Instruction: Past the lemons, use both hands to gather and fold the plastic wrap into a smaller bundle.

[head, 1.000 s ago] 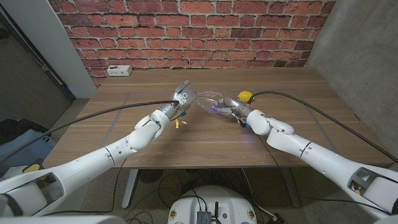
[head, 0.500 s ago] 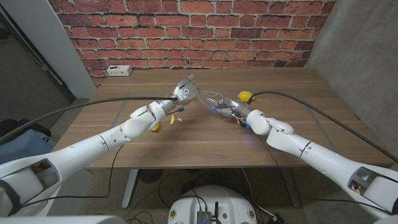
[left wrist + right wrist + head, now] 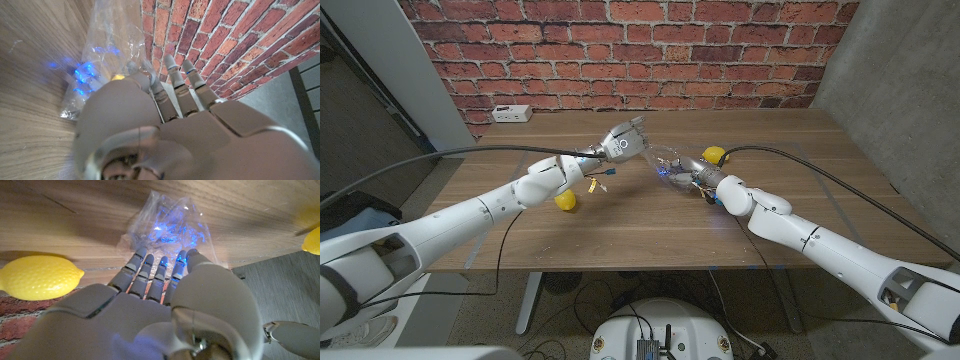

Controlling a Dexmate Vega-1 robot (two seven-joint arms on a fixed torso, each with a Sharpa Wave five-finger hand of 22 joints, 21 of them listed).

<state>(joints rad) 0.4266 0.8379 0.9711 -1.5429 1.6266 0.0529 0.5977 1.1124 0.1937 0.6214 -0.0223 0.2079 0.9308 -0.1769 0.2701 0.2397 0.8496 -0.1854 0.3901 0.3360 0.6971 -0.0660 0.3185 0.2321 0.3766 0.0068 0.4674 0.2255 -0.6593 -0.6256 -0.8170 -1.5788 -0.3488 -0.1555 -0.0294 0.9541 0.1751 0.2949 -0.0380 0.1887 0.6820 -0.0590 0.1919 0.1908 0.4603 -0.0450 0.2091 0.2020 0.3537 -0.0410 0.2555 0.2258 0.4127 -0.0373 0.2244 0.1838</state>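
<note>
While only my right hand is on the plastic wrap, I risk it slipping free or nudging the lemon beside it.

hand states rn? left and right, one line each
Left hand: empty, beside one end of the plastic wrap, lifted off the table.
Right hand: fingers on the wrap's other end; firm grip cannot be told.

No readable text, labels or numbers anywhere. The left hand has a small white ring mark on its back, too small to make out as text.
</note>
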